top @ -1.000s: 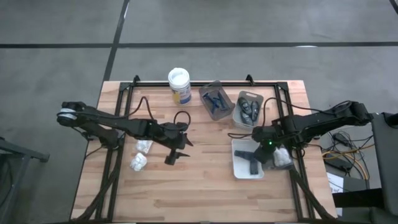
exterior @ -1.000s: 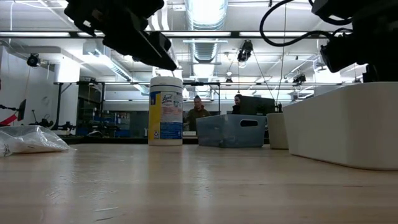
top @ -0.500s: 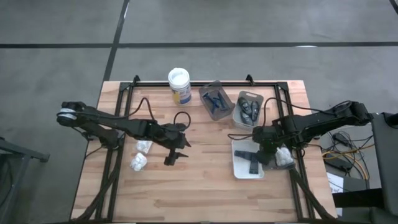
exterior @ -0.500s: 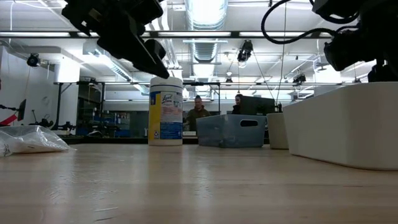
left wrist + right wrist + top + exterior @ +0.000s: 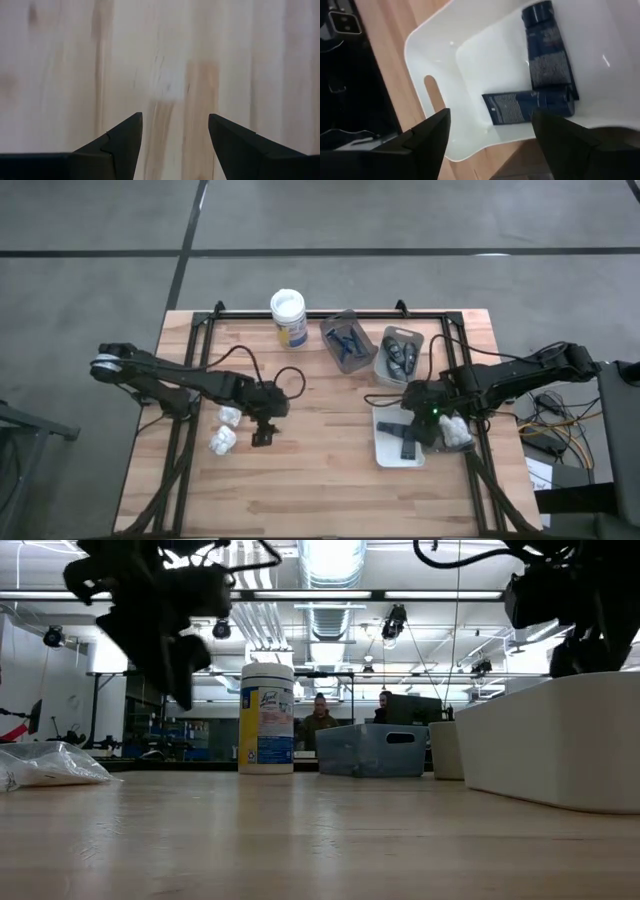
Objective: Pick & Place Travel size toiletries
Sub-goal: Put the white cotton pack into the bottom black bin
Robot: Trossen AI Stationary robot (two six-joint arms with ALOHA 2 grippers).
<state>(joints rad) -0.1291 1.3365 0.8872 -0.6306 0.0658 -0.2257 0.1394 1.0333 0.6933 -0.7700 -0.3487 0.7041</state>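
Two white lumpy packets [image 5: 232, 415] [image 5: 221, 441] lie on the wood at the table's left. My left gripper [image 5: 262, 437] hangs open just right of them, pointing down; its wrist view shows only bare wood between the fingers [image 5: 175, 117]. My right gripper [image 5: 426, 427] is open above the white tray [image 5: 384, 448], clear of the two black tubes [image 5: 550, 50] [image 5: 527, 106] that lie flat on the tray floor. Another white packet [image 5: 456, 431] rests at the tray's right side.
At the far edge stand a white-lidded tub [image 5: 288, 317], a grey tray with blue razors [image 5: 345, 340] and a grey tray with dark bottles [image 5: 400, 352]. Bare wood spans the table's middle and near side. People sit in the room behind [image 5: 318, 718].
My left gripper has swung toward the table's left edge, nearer the white packets, and tipped from a slant to pointing down, rolling as it went. My right gripper has turned a little in place over the white tray.
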